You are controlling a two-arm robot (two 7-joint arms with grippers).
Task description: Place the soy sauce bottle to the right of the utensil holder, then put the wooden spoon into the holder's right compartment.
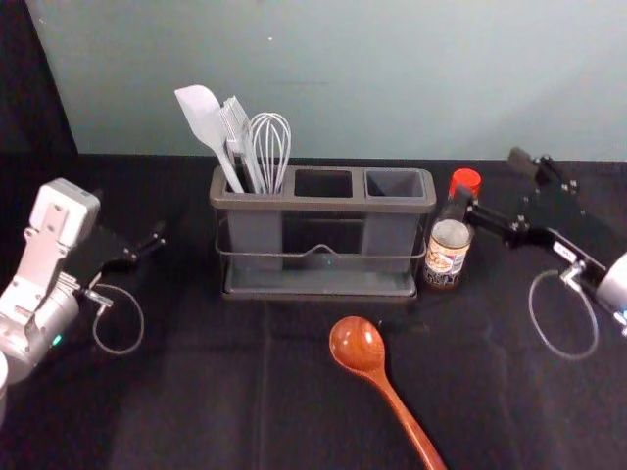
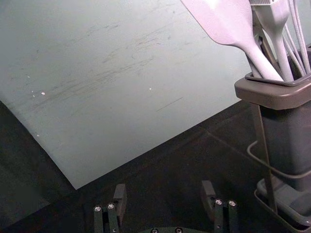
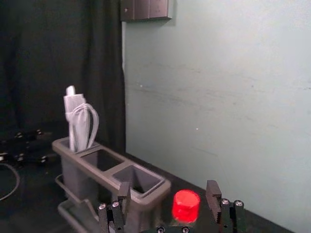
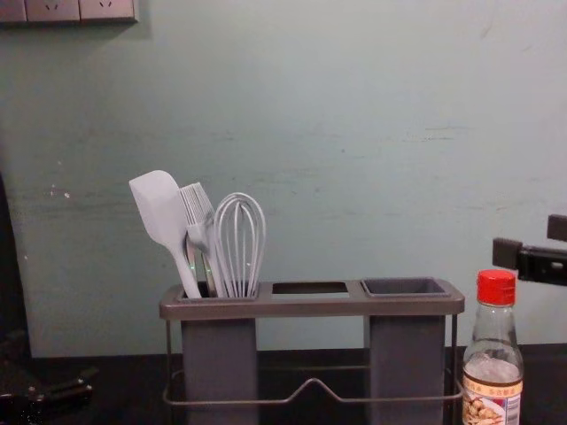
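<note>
I have the soy sauce bottle [image 1: 448, 250] upright on the black-covered surface [image 1: 196, 392], just beside the utensil holder [image 1: 323, 204] on its right, toward the far edge. It looks like glass, smooth and fairly weighty low down, so a knock at the red cap [image 4: 496, 287] could tip it; any nudge belongs low on the body.

The wooden spoon [image 1: 358, 345] lies in front of the holder, bowl toward it, handle slanting to the near edge. I expect it to be light, stiff and a bit slick from its polish. I'd take it across the handle, close enough to the bowl that it won't swivel, then stand it in the right compartment [image 1: 395, 183].

My right arm reaches in from the right edge, its gripper [image 3: 168, 188] at cap height by the bottle, jaws spread and holding nothing; I judge the placing still to be done, and would lower to grip the bottle before going for the spoon. The left gripper [image 2: 164, 189] is parked left of the holder, jaws apart and unladen.
</note>
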